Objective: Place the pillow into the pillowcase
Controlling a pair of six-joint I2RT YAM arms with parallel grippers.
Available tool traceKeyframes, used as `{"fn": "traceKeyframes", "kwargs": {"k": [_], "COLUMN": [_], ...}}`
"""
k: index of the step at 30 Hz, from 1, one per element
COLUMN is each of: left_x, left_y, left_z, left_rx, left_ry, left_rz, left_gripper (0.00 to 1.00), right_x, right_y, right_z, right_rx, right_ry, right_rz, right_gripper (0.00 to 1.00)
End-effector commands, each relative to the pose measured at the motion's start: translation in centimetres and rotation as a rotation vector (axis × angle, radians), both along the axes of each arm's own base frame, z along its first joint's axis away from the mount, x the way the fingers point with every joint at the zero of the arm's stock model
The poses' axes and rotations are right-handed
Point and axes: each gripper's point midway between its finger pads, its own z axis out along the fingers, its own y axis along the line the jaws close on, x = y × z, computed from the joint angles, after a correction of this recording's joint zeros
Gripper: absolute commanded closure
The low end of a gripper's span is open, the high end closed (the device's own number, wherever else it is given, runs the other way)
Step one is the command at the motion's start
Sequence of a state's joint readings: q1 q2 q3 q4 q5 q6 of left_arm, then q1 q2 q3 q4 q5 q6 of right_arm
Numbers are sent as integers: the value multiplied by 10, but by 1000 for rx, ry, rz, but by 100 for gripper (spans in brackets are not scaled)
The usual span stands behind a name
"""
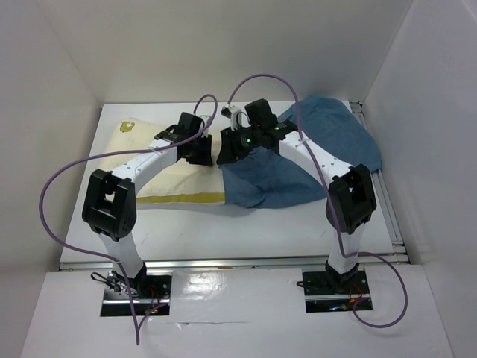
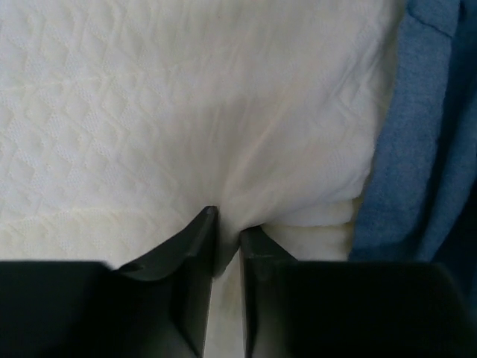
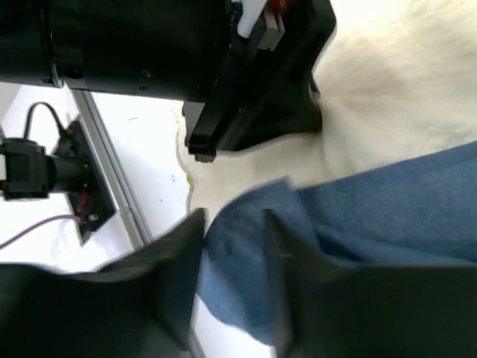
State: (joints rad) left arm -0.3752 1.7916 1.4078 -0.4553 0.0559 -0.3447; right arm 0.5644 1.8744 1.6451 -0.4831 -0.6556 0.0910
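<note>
Top external view shows the pillow (image 1: 175, 183) lying on the table (image 1: 223, 235) in the left half of the frame, and the pillowcase (image 1: 335, 142) spread at the right (their edges touch near the centre). The left gripper (image 2: 227, 224) pinches a puckered fold of the pillow. The right gripper (image 3: 235, 218) has pillowcase cloth between its blurred fingers, but I cannot tell whether they clench it.

The white table (image 1: 223, 231) carries the pillow (image 1: 141, 168) (left) and the wrinkled blue pillowcase (image 1: 335, 142), edges touching.

1 overhead, 2 close wrist views sharing pillow (image 2: 149, 112).
</note>
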Motion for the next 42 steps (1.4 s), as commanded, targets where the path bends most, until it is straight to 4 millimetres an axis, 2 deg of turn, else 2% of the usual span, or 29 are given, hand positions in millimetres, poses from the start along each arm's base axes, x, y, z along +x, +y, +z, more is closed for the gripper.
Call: {"fn": "traceKeyframes", "kwargs": {"k": [1,3,4,5,6,9,11,12,14,15,17,19,20,21,22,23,24,25,27,28,29,30,32,36,38,39,40,42], "left_x": [6,7,6,4,6,1,-3,-1,-2,-1,2,6,10,13,14,16,16,19,18,16,15,13,11,8,13,15,17,25], "left_y": [-13,-8,-5,-2,3,20,36,38,46,51,54,59,61,64,64,67,69,71,75,76,77,77,80,81,82,82,81,84], "left_z": [30,32,36,30,37,42,42,58,62,63,73,75,81,89,91,96,96,98,102,96,99,94,97,89,89,82,80,80], "left_rx": [-78,-65,-58,-46,-51,-6,21,19,39,62,80,115,132,145,151,174,189,203,221,234,238,242,248,260,270,283,289,311], "left_ry": [-50,-53,-58,-49,-63,-80,-88,-140,-171,-188,-235,-257,-285,-315,-328,-353,-357,-370,-384,-372,-389,-377,-402,-386,-401,-387,-392,-403], "left_rz": [-23,-29,-22,-15,-1,27,54,57,49,60,44,49,40,45,36,24,22,28,25,14,8,6,10,1,2,-10,-16,-7], "left_gripper": [57,49,45,40,38,38,38,38,38,38,38,38,38,38,38,38,38,38,38,39,39,39,39,39,39,39,39,38], "right_x": [5,5,9,10,9,17,31,36,51,53,72,86,93,99,104,109,114,122,134,136,139,144,150,158,160,161,159,161], "right_y": [-12,-18,-24,-26,-28,-45,-64,-69,-82,-81,-88,-89,-86,-82,-79,-75,-73,-68,-61,-57,-56,-54,-51,-49,-41,-40,-35,-34], "right_z": [37,35,43,46,46,53,57,54,48,42,28,28,14,20,17,3,0,8,2,2,1,-8,-4,-19,-24,-20,-33,-35], "right_rx": [16,-10,-10,-13,-22,-45,-61,-71,-92,-99,-120,-116,-127,-112,-114,-121,-122,-105,-92,-82,-82,-88,-82,-99,-100,-94,-109,-113], "right_ry": [-131,-143,-171,-183,-193,-218,-245,-250,-252,-242,-227,-235,-207,-218,-216,-192,-191,-208,-192,-191,-192,-182,-191,-164,-161,-170,-160,-155], "right_rz": [-51,-73,-87,-100,-104,-153,-212,-234,-283,-282,-330,-345,-347,-342,-342,-331,-331,-326,-328,-318,-318,-317,-318,-328,-317,-318,-299,-299], "right_gripper": [52,44,43,41,40,39,39,39,39,39,39,39,39,39,39,39,39,39,39,39,39,39,39,39,39,39,41,45]}}
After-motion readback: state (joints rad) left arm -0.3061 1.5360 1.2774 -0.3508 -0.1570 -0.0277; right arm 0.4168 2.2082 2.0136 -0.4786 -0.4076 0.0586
